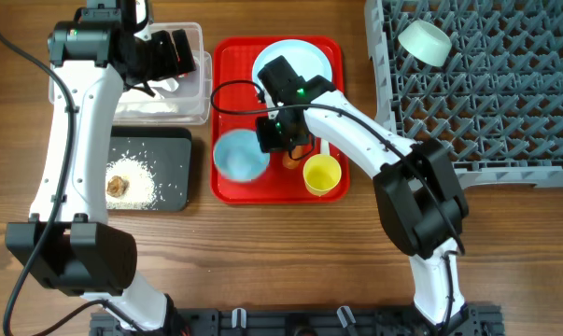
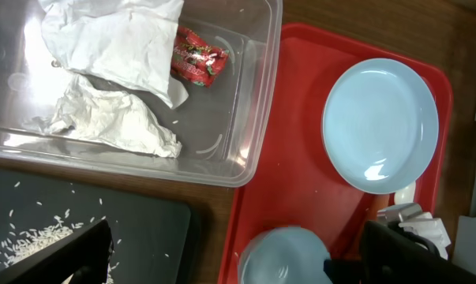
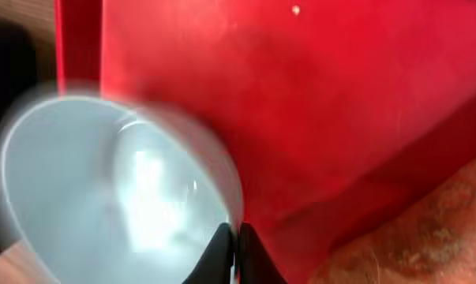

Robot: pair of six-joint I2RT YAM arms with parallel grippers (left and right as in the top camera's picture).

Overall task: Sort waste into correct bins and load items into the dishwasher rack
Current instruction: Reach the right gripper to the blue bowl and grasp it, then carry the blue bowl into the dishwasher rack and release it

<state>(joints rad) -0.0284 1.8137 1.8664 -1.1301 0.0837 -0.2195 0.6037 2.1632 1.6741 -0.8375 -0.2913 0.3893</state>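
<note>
— Where were the right fingers (image 3: 215, 260)?
— Pressed together at the rim of the blue bowl (image 1: 239, 157) on the red tray (image 1: 227, 56), near the yellow cup (image 1: 322, 174). Whether they pinched the rim, I couldn't tell.
— And the left fingers (image 2: 68, 254)?
— Spread wide above the clear tub (image 2: 253, 118), which held the napkin (image 2: 111, 47) and wrapper (image 2: 196, 61). The green bowl (image 1: 424, 42) lay in the rack (image 1: 505, 103).
</note>
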